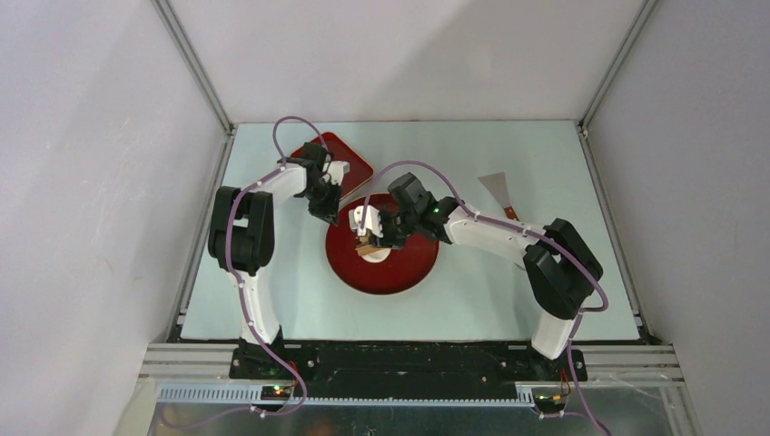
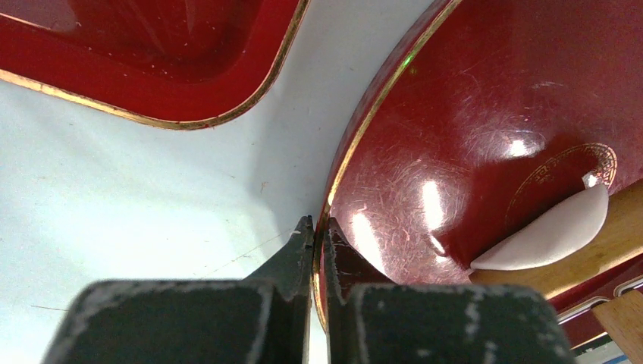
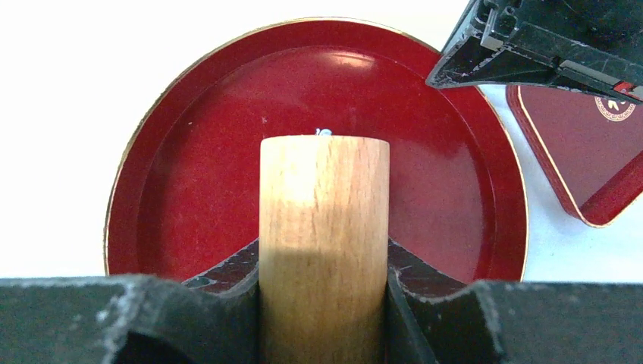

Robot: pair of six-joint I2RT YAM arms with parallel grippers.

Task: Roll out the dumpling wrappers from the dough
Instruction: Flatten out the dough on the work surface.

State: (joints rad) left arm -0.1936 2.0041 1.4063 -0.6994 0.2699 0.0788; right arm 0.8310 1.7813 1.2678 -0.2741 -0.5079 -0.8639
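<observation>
A flat white dough wrapper (image 1: 377,257) lies in the middle of a round red plate (image 1: 404,272). My right gripper (image 1: 381,232) is shut on a wooden rolling pin (image 1: 366,245) that lies across the wrapper. In the right wrist view the pin (image 3: 324,212) sits between the gripper's jaws (image 3: 324,254) and hides the dough. My left gripper (image 1: 329,216) is shut on the plate's far-left rim. The left wrist view shows its jaws (image 2: 318,235) pinching the gold rim (image 2: 356,140), and the wrapper's rounded edge (image 2: 550,235) showing from under the pin (image 2: 614,235).
A red square tray (image 1: 350,156) stands behind the plate, close to the left gripper; it also shows in the left wrist view (image 2: 167,53) and the right wrist view (image 3: 588,159). A metal scraper (image 1: 498,188) lies at the back right of the pale table.
</observation>
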